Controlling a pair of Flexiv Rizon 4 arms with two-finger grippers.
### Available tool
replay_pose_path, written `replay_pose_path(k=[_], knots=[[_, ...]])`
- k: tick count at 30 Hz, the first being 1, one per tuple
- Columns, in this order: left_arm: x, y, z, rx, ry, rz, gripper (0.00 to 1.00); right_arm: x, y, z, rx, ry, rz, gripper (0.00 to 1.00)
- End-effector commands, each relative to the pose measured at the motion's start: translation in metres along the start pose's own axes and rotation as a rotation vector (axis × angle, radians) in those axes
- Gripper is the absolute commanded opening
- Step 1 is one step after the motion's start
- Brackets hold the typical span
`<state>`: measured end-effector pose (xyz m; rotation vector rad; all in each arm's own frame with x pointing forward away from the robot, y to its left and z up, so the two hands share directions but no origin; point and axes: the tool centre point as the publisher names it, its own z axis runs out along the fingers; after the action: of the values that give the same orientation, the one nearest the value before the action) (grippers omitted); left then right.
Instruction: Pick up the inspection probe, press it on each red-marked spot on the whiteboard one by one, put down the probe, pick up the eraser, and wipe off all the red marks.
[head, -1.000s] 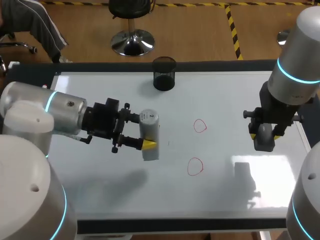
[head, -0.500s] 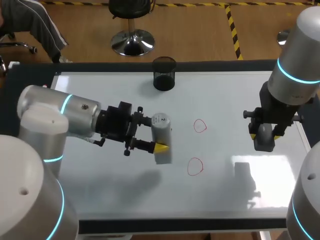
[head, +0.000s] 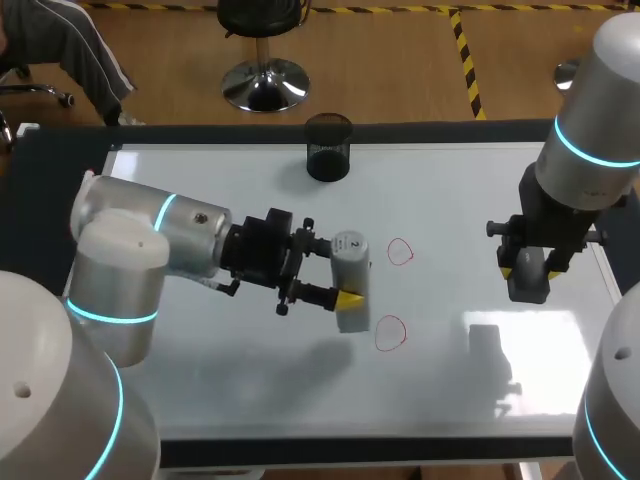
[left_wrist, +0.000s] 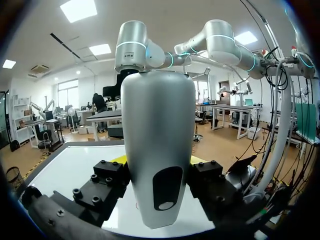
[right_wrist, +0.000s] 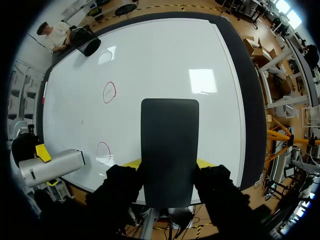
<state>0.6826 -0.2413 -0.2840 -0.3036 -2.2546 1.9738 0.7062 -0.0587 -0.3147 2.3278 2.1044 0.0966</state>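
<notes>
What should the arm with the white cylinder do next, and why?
Probably shift right and lower the inspection probe onto the nearer red circle. The left claw is shut on it, raised above the whiteboard just beside that mark; the right claw holds the eraser aside.

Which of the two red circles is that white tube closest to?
The red circle nearer the front edge: the probe hangs right beside it. The other circle lies farther back, toward the black cup.
</notes>
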Motion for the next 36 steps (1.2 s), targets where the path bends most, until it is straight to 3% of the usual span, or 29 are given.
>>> replay_pose_path(k=[1,36], knots=[[-0.011,0.005,0.015,0.013,0.018,0.004,0.00,-0.001,0.001,0.000,0.001,0.002,-0.001,0.00],[-0.031,0.031,0.058,0.017,0.069,-0.023,0.00,-0.001,0.001,0.000,0.001,0.002,-0.001,0.00]])
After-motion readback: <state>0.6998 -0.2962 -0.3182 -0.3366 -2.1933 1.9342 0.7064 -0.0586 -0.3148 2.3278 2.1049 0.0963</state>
